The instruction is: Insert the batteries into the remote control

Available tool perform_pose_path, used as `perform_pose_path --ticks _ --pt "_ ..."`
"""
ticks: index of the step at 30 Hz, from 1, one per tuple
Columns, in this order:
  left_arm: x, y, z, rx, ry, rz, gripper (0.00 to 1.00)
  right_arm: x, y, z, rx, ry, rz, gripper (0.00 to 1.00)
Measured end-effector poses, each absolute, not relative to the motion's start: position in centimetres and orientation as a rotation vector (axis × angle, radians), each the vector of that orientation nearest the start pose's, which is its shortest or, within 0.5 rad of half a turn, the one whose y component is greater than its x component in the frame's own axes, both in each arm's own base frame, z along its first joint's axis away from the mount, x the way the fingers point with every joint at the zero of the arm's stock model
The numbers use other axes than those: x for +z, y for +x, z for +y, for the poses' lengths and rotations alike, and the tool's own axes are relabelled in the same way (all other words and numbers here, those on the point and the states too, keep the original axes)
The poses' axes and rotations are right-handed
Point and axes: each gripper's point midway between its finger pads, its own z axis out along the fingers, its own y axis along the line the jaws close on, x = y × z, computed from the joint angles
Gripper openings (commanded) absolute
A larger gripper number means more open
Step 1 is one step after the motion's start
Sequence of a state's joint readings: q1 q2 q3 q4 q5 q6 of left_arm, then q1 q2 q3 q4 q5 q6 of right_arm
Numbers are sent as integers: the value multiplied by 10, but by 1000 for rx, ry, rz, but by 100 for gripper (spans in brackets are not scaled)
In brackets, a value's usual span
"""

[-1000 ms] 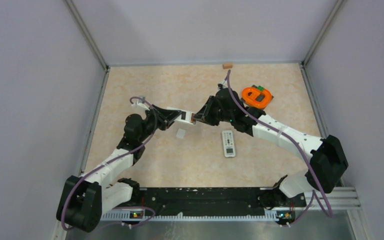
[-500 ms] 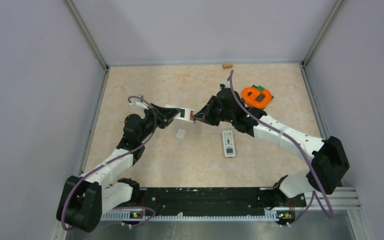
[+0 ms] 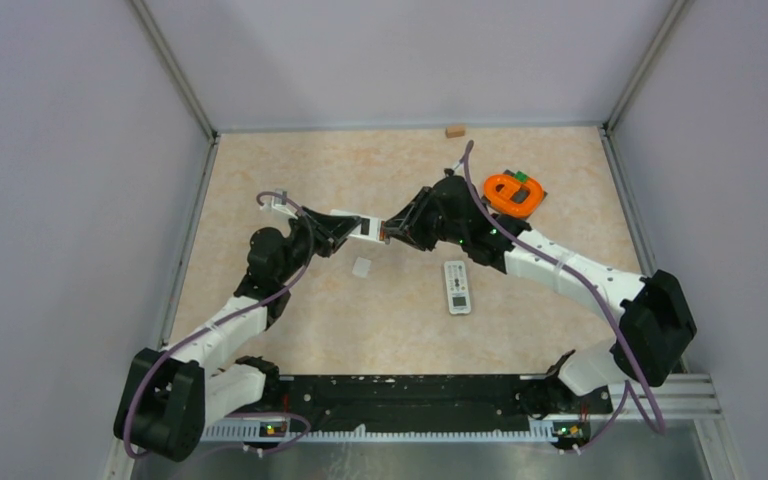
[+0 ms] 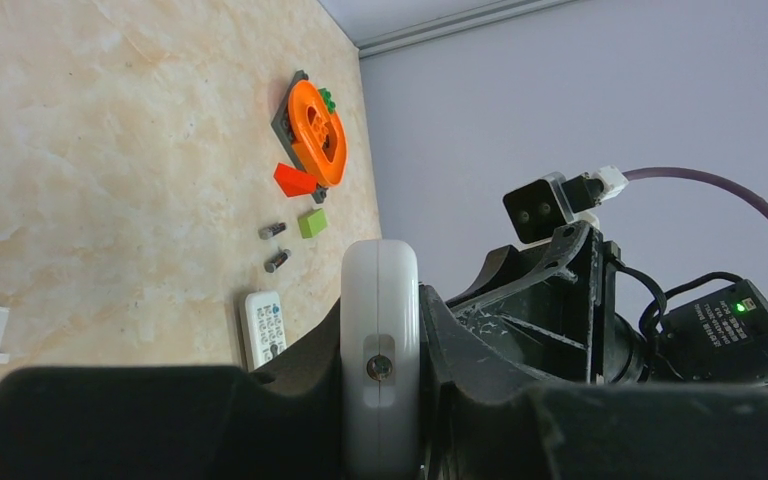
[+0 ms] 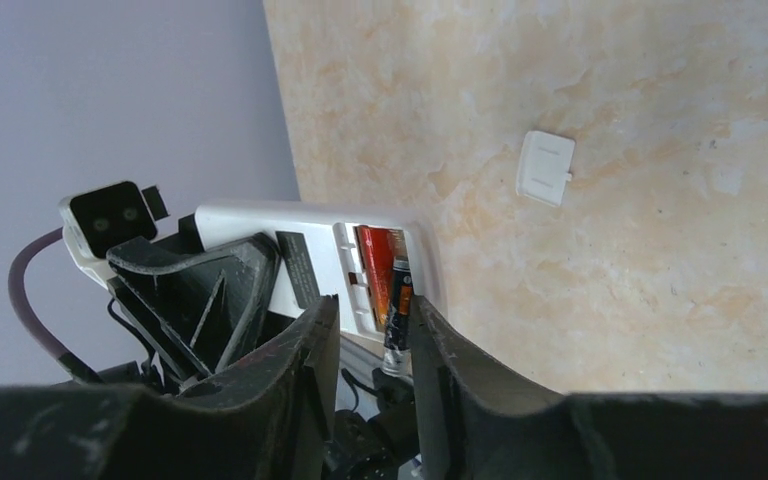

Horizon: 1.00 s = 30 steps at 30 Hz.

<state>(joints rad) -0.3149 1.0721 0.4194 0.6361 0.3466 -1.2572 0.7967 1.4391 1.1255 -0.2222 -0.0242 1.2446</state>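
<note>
White remote control [image 4: 380, 270] held edge-on above the beige marbled tabletop [image 3: 290, 170] by the left end effector [image 4: 380, 330], whose jaws are closed tight on its body. Its open battery compartment faces the right end effector [image 5: 373, 308]. One reddish battery [image 5: 374, 262] sits in the bay. A dark battery [image 5: 400, 300] lies beside it between the right jaws, which stand partly apart, wider than that battery, so no grip on it shows. In the overhead view the detached battery cover [image 3: 362, 267] lies at 6 o'clock from the held remote, a second remote [image 3: 457, 287] at 4 o'clock, and an orange ring-shaped piece [image 3: 510, 192] at 2 o'clock. In the left wrist view, two loose batteries [image 4: 278, 261] lie on the tabletop just beside a green block [image 4: 311, 222] and near a red block [image 4: 295, 180].
</note>
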Motion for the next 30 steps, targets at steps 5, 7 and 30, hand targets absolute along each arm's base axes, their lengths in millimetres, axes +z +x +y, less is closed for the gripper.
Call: perform_pose_path --ticks 5,7,30 --pt "226 304 -200 -1449 -535 1726 0 222 281 349 1179 521 2294 58" --pt "226 304 -200 -1450 -539 1725 0 222 282 349 1172 521 2292 66" --pt "242 273 -242 -1617 -202 2041 0 249 256 315 1037 -260 2101 98"
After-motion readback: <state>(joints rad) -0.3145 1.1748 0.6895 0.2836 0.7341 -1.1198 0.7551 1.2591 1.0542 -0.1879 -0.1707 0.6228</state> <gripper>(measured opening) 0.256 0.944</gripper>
